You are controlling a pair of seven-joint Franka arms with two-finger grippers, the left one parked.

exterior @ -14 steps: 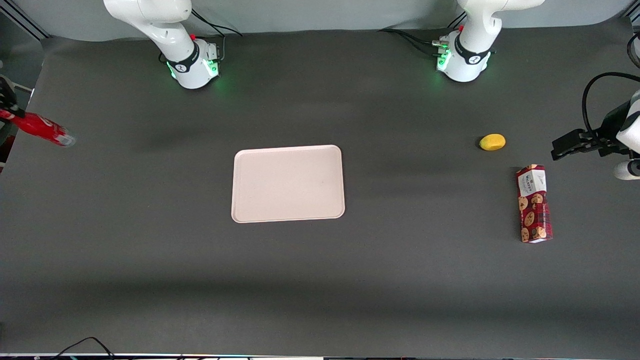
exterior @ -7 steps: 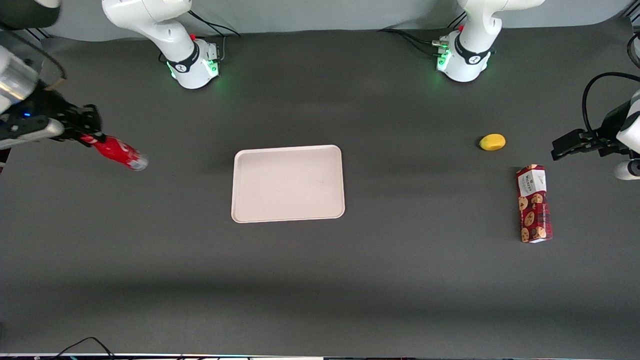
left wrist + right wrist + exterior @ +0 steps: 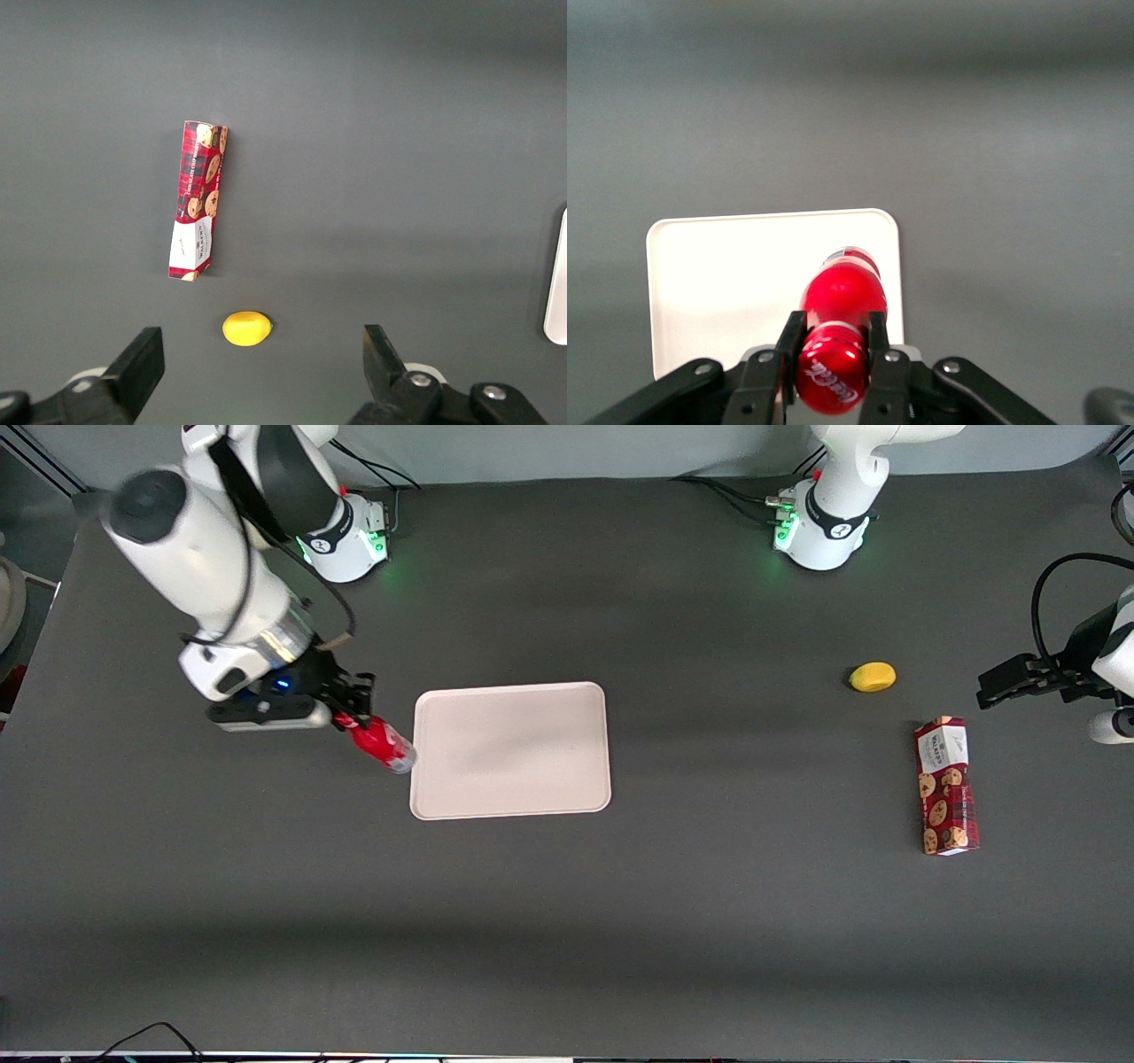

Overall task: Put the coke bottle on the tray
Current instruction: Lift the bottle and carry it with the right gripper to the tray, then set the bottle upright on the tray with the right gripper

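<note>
My right gripper point(image 3: 353, 719) is shut on the neck of the red coke bottle point(image 3: 383, 746) and holds it in the air, tilted, its silvery base pointing down toward the tray. The bottle hangs just beside the rim of the pale pinkish-white tray point(image 3: 511, 750) at the working arm's end of it. In the right wrist view the fingers clamp the red cap end of the bottle point(image 3: 837, 323), and the tray point(image 3: 726, 283) lies below it.
A yellow lemon-like object point(image 3: 873, 677) and a red patterned cookie box point(image 3: 946, 786) lie toward the parked arm's end of the table. Both also show in the left wrist view, the box point(image 3: 197, 200) and the yellow object point(image 3: 246, 328).
The right arm has carried the bottle from the table's working-arm edge sideways to the tray's rim. The tray, box and yellow object have not moved.
</note>
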